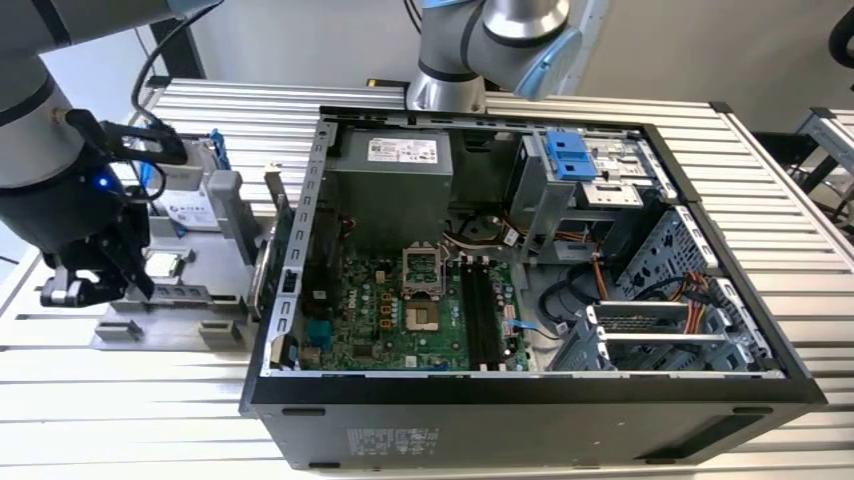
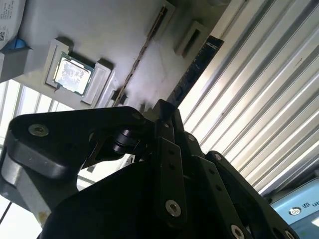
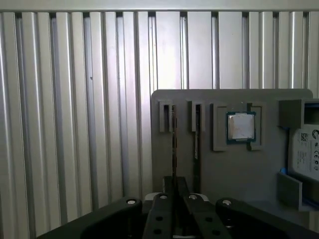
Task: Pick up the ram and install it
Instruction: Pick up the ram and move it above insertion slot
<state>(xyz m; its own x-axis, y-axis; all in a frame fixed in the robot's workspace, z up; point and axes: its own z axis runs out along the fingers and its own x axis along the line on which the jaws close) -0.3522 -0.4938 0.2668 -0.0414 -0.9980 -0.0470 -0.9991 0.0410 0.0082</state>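
In the exterior view the dark arm stands over a gray holder at the exterior view's left of the open computer case. Its gripper hangs low at the holder's near end, and the arm hides part of the holder's left side. White stickers sit on the silver hard drive and on the gray box inside the case, but the print is too small to read. In the second wrist view the ram is a long, thin, dark stick held on its edge, clear of its empty slot at the holder's side, just beside the ribbed table. A small sticker near its far end has writing I cannot read. Its near end goes in between the jaws, which are pulled narrow and pinch it. A second thin stick stands in the next slot, and the square silver chip lies past that. In the first wrist view the ram shows as a thin dark line, and the gripper covers its near end. The hard drive is cut off at the picture's edge.
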